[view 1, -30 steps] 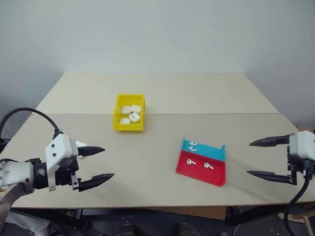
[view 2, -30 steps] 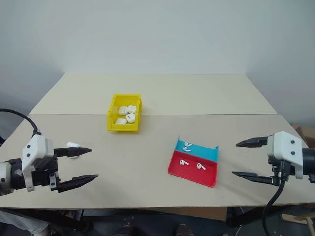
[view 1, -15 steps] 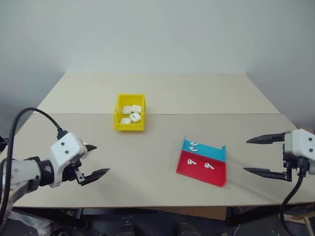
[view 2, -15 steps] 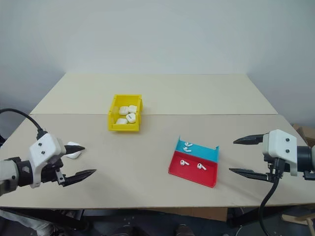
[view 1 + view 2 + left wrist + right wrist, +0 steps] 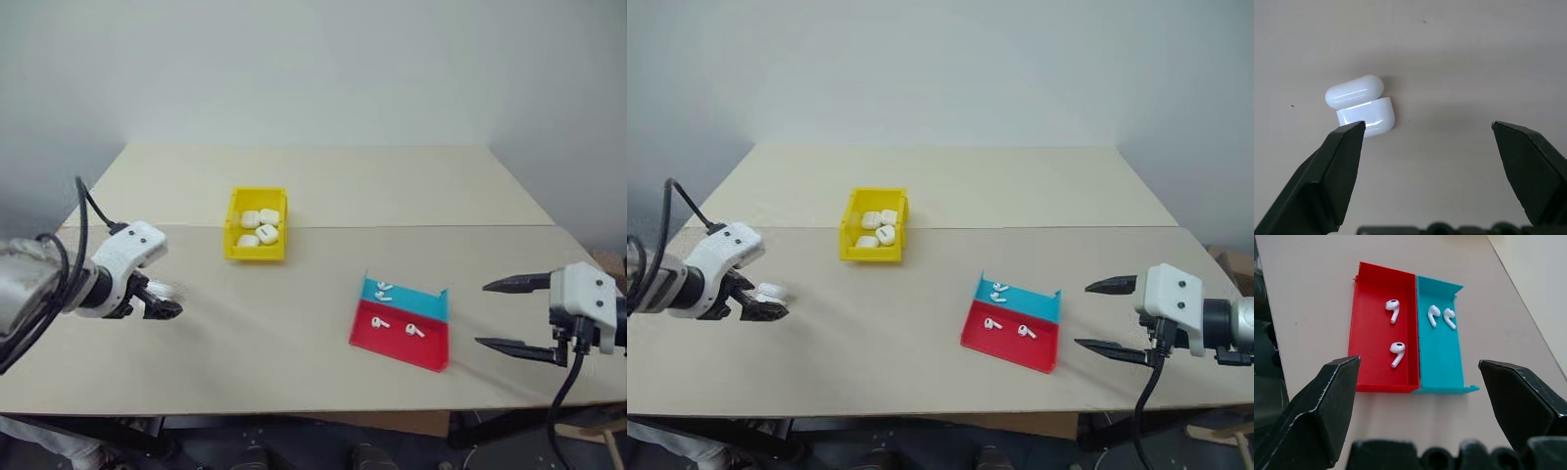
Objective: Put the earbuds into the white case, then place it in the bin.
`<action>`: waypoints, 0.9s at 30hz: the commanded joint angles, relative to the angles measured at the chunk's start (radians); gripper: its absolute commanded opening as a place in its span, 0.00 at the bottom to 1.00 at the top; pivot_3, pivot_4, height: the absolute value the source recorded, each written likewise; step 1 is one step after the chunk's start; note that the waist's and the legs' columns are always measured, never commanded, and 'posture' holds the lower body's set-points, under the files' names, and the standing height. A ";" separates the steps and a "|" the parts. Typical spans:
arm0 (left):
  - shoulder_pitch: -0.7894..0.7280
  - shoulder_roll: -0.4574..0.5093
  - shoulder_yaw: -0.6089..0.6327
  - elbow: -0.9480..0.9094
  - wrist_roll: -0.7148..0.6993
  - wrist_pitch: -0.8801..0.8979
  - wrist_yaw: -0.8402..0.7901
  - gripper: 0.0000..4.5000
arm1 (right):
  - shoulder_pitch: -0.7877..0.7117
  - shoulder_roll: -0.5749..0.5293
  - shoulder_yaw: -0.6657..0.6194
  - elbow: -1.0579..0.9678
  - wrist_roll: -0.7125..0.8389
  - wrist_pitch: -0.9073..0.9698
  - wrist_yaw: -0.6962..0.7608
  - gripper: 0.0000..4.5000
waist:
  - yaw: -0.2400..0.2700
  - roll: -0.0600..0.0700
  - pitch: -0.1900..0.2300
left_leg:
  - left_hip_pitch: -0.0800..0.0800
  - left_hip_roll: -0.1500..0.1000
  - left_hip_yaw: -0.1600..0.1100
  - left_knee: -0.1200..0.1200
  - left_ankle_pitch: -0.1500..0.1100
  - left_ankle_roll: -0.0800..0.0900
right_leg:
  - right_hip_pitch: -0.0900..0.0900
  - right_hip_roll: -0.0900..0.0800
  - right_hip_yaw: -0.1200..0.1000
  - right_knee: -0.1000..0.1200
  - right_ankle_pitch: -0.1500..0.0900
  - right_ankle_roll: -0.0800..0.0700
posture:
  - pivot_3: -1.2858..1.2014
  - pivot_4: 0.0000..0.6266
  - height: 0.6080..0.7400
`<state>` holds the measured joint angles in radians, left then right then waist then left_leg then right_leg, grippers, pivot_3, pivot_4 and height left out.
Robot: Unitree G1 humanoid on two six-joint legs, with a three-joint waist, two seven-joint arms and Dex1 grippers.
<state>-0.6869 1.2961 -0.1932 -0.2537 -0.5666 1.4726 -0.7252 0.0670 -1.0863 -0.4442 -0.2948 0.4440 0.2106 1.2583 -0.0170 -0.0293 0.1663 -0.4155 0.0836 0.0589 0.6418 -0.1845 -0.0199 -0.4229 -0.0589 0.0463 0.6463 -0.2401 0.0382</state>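
Beige table, glossy white case, lid open

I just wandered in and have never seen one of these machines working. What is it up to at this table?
It is packing earbuds into cases. Its left gripper hangs open over a white case lying on the table with its lid flipped up, not gripping it yet. Its right gripper, also open, hovers near a red and blue tray holding four loose earbuds, two in each half. A yellow bin further back already holds several white cases.
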 commanded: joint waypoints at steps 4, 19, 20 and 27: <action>-0.251 0.017 -0.260 0.348 0.195 -0.120 -0.196 1.00 | 0.005 -0.003 -0.020 -0.022 -0.001 0.024 -0.029 1.00 | 0.006 0.000 0.000 | 0.000 0.000 0.000 0.001 0.000 0.000 | 0.000 0.000 -0.001 0.000 -0.002 -0.004 | 0.52 0.24 1.00; -0.480 -0.267 -0.478 0.916 0.469 -0.288 -0.464 1.00 | -0.011 -0.002 0.017 -0.037 -0.013 0.066 -0.071 1.00 | 0.017 -0.001 0.000 | -0.006 0.000 -0.002 0.002 0.000 0.000 | -0.002 0.000 -0.002 0.000 0.000 0.000 | 0.52 0.24 1.00; -0.483 -0.279 -0.483 0.933 0.488 -0.302 -0.469 1.00 | -0.011 -0.002 0.018 -0.040 -0.012 0.068 -0.075 1.00 | 0.017 -0.001 0.000 | -0.006 0.000 -0.002 0.002 0.000 0.000 | -0.002 0.000 -0.002 0.000 0.000 0.000 | 0.52 0.24 1.00; -0.489 -0.337 -0.499 1.008 0.586 -0.357 -0.525 1.00 | 0.011 -0.002 0.010 -0.060 -0.020 0.082 -0.087 1.00 | 0.017 -0.001 0.000 | -0.006 0.000 -0.003 0.003 0.000 0.000 | -0.002 0.000 -0.003 0.000 0.000 0.000 | 0.52 0.24 1.00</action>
<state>-1.1467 0.9502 -0.6927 0.7439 -0.0138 1.1282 -1.2306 0.0766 -1.0853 -0.4099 -0.3325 0.4216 0.2908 1.1764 -0.0003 -0.0303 0.1668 -0.4219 0.0832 0.0558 0.6447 -0.1843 -0.0197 -0.4247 -0.0591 0.0435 0.6467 -0.2398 0.0385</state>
